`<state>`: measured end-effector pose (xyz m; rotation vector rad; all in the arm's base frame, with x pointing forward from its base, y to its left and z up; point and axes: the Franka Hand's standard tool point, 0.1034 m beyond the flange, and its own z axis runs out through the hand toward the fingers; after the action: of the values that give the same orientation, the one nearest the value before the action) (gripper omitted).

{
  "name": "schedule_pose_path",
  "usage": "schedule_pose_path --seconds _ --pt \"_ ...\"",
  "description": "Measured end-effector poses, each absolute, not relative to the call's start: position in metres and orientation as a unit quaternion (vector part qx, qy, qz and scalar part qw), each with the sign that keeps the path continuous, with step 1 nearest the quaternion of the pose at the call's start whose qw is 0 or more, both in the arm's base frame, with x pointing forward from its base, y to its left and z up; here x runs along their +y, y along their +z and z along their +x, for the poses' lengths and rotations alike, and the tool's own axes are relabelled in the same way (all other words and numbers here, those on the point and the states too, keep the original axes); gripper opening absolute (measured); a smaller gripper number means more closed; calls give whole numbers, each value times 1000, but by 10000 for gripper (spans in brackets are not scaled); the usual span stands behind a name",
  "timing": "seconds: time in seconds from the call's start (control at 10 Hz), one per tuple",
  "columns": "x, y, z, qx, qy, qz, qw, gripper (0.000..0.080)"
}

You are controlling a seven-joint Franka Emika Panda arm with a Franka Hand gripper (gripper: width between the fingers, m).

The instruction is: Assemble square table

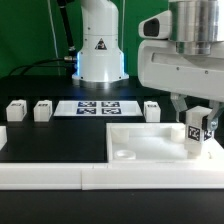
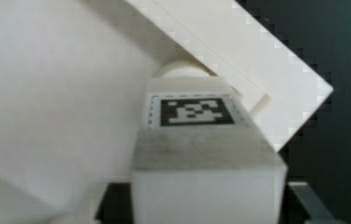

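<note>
The square table's panel lies flat and white at the front right of the black table. My gripper is shut on one white tagged leg and holds it upright over the panel's corner on the exterior view's right. In the wrist view the leg fills the middle with its tag facing the camera. Its far end is at a round corner socket of the panel. A dark finger shows on each side of the leg. Three more legs stand in a row further back.
The long low white rail runs along the front edge and up beside the panel on the exterior view's right; it also shows in the wrist view. The marker board lies before the robot base.
</note>
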<state>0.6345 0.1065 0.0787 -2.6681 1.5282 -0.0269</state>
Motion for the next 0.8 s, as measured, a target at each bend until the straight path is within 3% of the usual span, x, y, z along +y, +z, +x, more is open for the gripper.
schedule_pose_path --seconds 0.4,0.6,0.8 --pt "111 78 627 698 -5 -715 45 291" --pt "112 78 627 653 -8 -756 41 292" --pt "120 81 626 561 -8 -827 38 573"
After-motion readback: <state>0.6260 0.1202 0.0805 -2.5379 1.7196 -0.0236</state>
